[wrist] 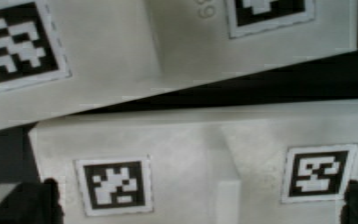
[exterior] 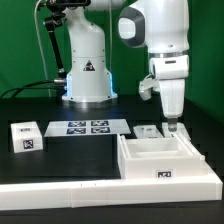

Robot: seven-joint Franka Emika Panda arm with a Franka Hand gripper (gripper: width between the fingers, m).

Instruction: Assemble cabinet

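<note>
Cabinet | located at exterior view's right, long axis left-right | gripper positioned just above the right-hand white piece behind it, fingers apart (per wrist view) | straight descent judged sufficient

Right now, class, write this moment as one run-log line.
pincer: open, low over right-hand white piece behind cabinet | loose white block: apart, exterior view's left

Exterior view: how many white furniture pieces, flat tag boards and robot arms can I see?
Cabinet pieces: 4
Marker board: 1
Robot arm: 1
Total: 6
</note>
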